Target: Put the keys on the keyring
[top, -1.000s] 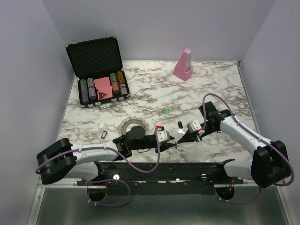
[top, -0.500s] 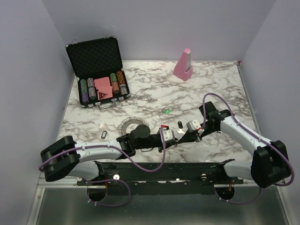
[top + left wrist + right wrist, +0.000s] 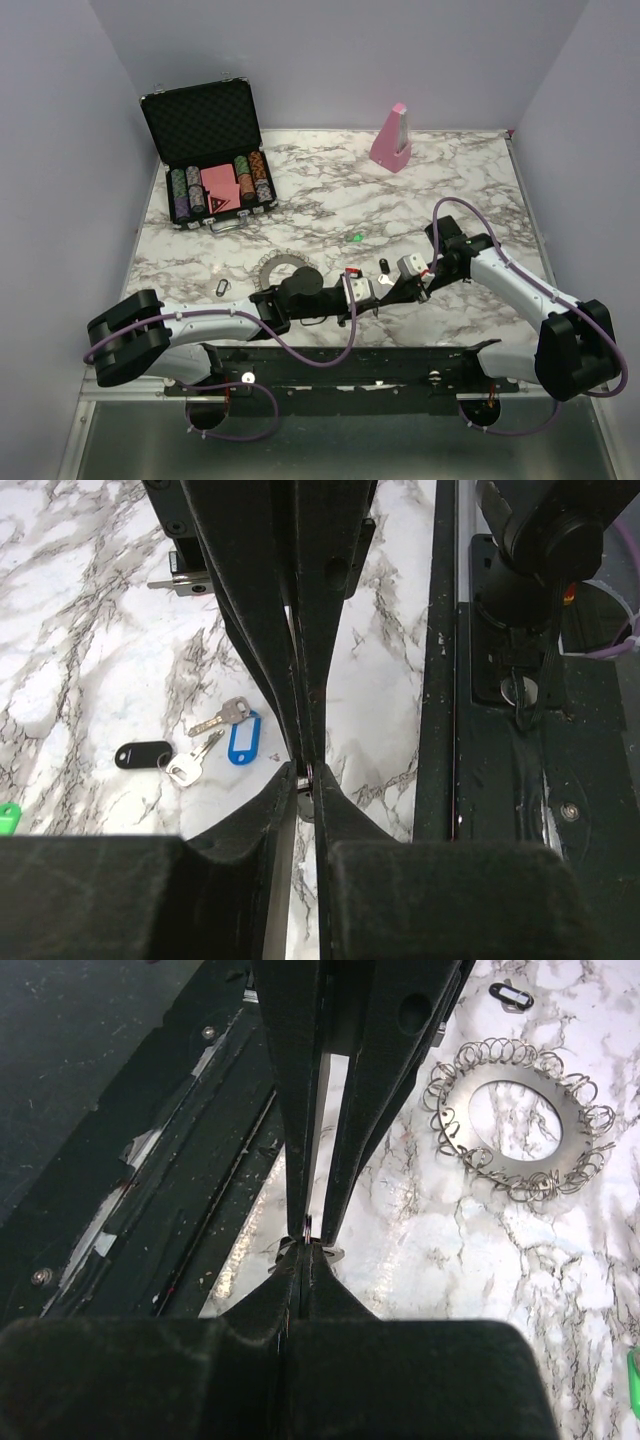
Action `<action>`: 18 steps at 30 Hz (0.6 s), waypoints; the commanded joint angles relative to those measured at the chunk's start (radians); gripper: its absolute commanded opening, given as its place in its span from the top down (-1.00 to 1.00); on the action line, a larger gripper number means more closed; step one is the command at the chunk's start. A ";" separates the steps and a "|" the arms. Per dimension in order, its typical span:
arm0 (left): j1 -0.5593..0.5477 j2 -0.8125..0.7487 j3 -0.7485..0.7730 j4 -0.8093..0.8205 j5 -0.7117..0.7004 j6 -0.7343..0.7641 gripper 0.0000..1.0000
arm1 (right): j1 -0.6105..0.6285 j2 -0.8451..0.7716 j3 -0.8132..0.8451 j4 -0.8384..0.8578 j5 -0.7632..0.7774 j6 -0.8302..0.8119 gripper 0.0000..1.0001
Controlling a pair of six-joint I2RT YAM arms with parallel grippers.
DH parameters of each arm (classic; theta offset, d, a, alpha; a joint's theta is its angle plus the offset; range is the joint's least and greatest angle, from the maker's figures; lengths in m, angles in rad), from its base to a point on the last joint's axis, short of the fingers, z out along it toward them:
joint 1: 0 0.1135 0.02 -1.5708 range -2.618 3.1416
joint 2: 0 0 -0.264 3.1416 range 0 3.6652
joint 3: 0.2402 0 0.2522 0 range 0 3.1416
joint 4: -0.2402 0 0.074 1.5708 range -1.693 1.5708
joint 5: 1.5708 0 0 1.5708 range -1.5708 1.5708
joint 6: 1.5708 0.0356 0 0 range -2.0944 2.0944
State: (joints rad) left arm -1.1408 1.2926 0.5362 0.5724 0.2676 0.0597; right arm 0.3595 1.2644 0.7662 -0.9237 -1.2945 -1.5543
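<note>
My left gripper [image 3: 372,293] and right gripper [image 3: 385,294] meet tip to tip near the table's front edge. A small silver key [image 3: 330,1251] with a thin ring sits between both pairs of tips. In the right wrist view my right gripper [image 3: 306,1243] is shut on it. In the left wrist view my left gripper [image 3: 304,777] pinches the same piece. Other keys lie beside them on the marble: one with a blue tag [image 3: 243,738], one with a black tag [image 3: 143,754], and a green tag [image 3: 8,817] at the frame edge. The toothed grey keyring [image 3: 520,1120] lies flat, half hidden under my left arm in the top view [image 3: 272,264].
An open black case of poker chips [image 3: 210,150] stands at the back left, a pink wedge block [image 3: 392,140] at the back centre. A small black clip [image 3: 223,287] lies left of the keyring. The black mounting rail [image 3: 350,365] runs along the near edge.
My left gripper slid slightly right, its tips already near the right gripper's, and its fingers closed in on the small key. The right arm stayed put.
</note>
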 commanded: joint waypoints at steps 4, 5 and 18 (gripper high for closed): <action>-0.005 0.010 0.033 -0.058 -0.011 0.019 0.84 | -0.007 -0.005 0.002 0.014 -0.012 0.014 0.97; -0.004 0.011 0.036 -0.065 -0.011 0.022 0.92 | -0.005 -0.005 0.002 0.014 -0.012 0.014 0.96; -0.004 -0.007 0.001 0.031 -0.151 -0.130 1.00 | -0.014 -0.019 0.013 0.032 -0.045 0.086 0.67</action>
State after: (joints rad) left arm -1.1412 1.2964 0.5781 0.4923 0.2180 0.0326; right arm 0.3504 1.2640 0.7662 -0.9081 -1.2877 -1.5120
